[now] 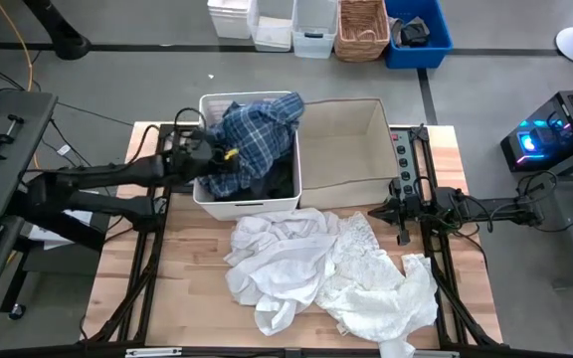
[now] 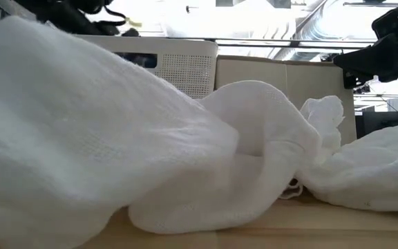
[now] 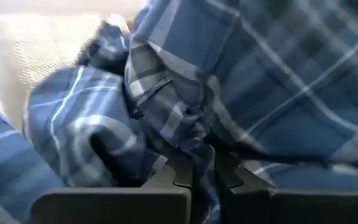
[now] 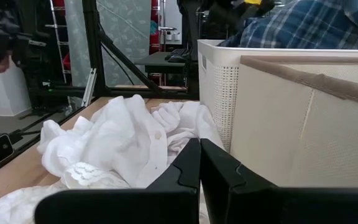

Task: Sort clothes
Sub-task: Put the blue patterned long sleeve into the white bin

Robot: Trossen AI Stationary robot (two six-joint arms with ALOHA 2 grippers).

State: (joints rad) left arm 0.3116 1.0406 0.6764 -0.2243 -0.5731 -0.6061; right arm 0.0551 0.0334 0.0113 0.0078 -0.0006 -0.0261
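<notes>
From above, the left gripper (image 1: 210, 151) sits over the white basket (image 1: 205, 199) at eleven o'clock, the plaid shirt (image 1: 252, 134) heaped inside. Its wrist view shows fingers pinched on plaid. White clothes (image 1: 316, 264) await sorting; right gripper (image 1: 398, 212), closed, idles at three.

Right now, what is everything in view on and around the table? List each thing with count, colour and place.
plaid shirt: one, blue and white, heaped in the white basket, pinched by the left gripper
dark garment: at least one, under the plaid shirt in the basket
white clothes: several, loose pile on the table's front half
white basket: one, back left of the table
beige box: one, right beside the basket
power strip: one, grey, right of the box
storage bins: several, on the floor behind the table
left gripper: over the basket, shut on the shirt
right gripper: shut, near the box's front right corner
</notes>
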